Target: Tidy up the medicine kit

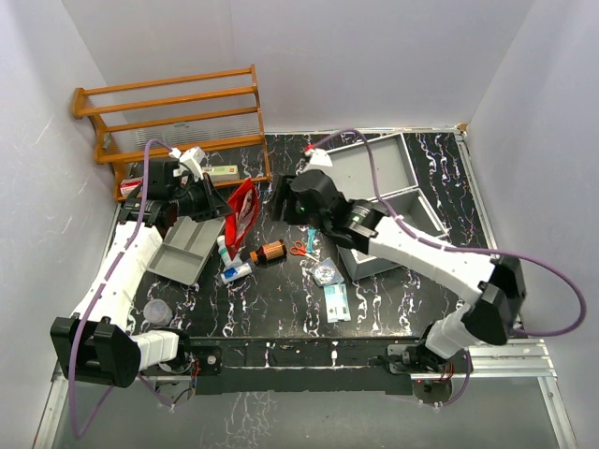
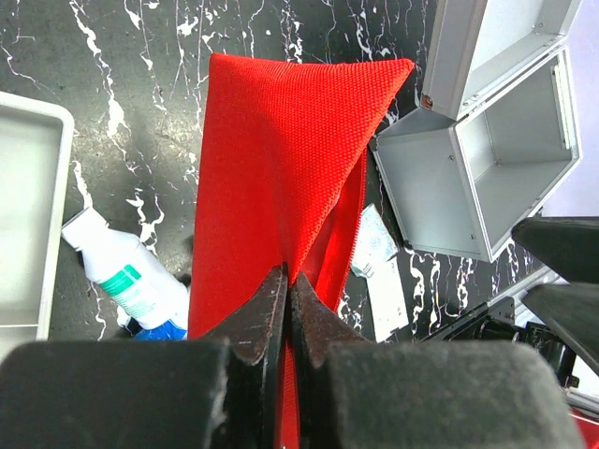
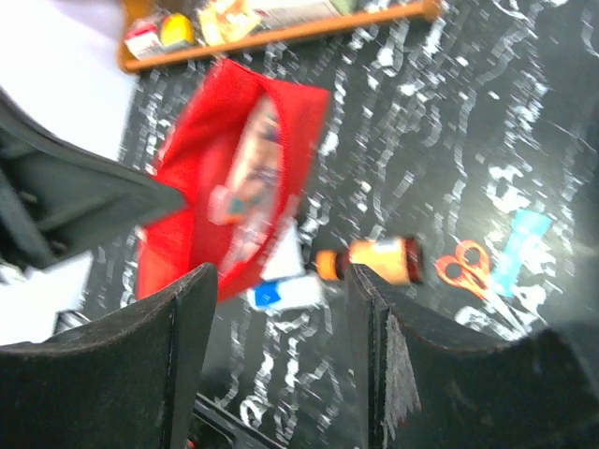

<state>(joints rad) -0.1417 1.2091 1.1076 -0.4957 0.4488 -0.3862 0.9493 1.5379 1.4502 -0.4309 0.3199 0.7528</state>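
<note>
The medicine kit (image 1: 398, 182) is a silver-grey metal case at the back right with its lid open; in the left wrist view the kit (image 2: 487, 140) looks bare inside. A red fabric pouch (image 1: 241, 210) is held up off the table left of it. My left gripper (image 2: 288, 281) is shut on the pouch's (image 2: 281, 159) upper edge. My right gripper (image 3: 281, 271) stands open just right of the pouch (image 3: 215, 187), nothing between its fingers. The pouch mouth gapes and packets show inside. In the top view the right gripper (image 1: 283, 199) is close to the pouch.
A grey divided tray (image 1: 184, 251) lies at the left. An orange bottle (image 1: 270, 251), red scissors (image 1: 301, 248), a white tube (image 1: 234, 271), a round packet (image 1: 326, 273) and a blue packet (image 1: 337, 301) are strewn mid-table. A wooden rack (image 1: 173, 122) stands at the back left.
</note>
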